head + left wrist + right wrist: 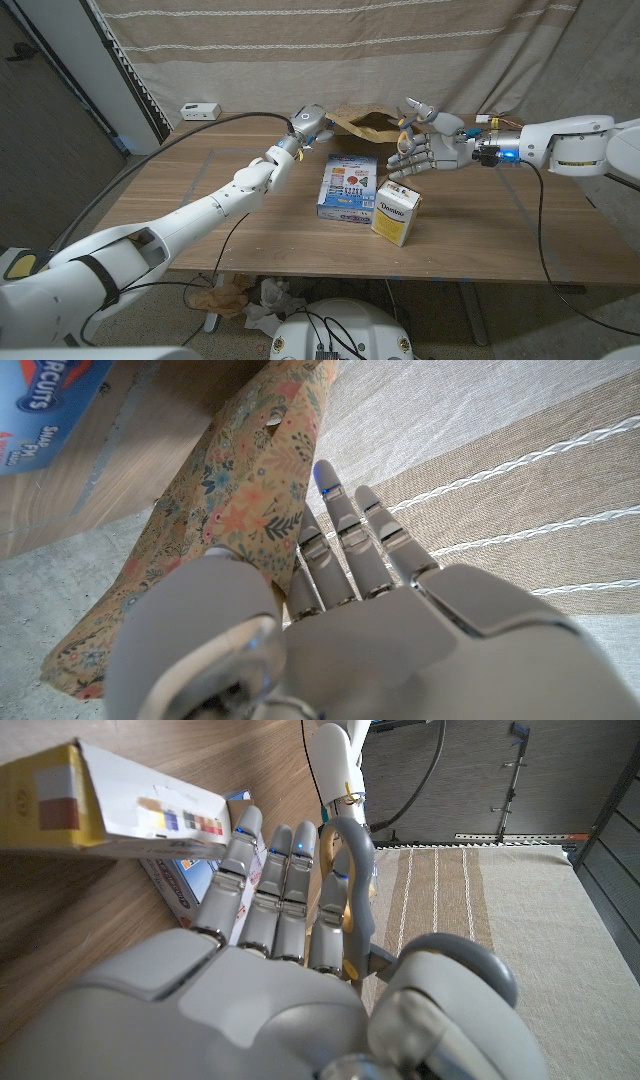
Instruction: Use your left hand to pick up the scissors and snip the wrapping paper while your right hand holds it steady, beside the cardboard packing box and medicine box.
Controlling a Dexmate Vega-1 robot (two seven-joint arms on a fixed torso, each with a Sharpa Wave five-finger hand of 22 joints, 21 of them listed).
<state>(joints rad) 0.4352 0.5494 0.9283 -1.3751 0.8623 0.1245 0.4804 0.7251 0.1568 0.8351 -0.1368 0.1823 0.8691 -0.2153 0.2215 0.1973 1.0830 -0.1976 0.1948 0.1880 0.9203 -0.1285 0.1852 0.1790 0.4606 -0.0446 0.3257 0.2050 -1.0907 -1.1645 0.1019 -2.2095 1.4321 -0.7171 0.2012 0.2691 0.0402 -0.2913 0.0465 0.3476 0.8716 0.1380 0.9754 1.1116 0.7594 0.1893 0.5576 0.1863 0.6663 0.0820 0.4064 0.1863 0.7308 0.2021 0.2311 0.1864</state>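
Backdrop: beige striped curtain behind a wooden counter.

Two boxes stand mid-counter, touching or nearly so: a blue box and, just beside it toward the robot's right, a yellow-and-white carton.

The wrapping paper is held up over the counter's far side, behind the boxes and between the two hands. In the left wrist view it shows as a floral sheet, folded or loosely rolled.

- Left hand is at the paper's left end. Its fingers lie straight alongside the sheet, thumb toward it. Whether it actually pinches the paper cannot be told.
- Right hand is at the paper's right end, fingers fairly straight. It holds the scissors, not the paper.
- Scissors: in the right hand. Small yellow bits show among the right hand's fingers, part of the scissors' handles.

Handling judgement: the paper is probably light, limp, and prone to creasing or tearing. It should be pinched near an edge and kept taut for the cut. The scissors should be stiff and need a hold through the handle loops.
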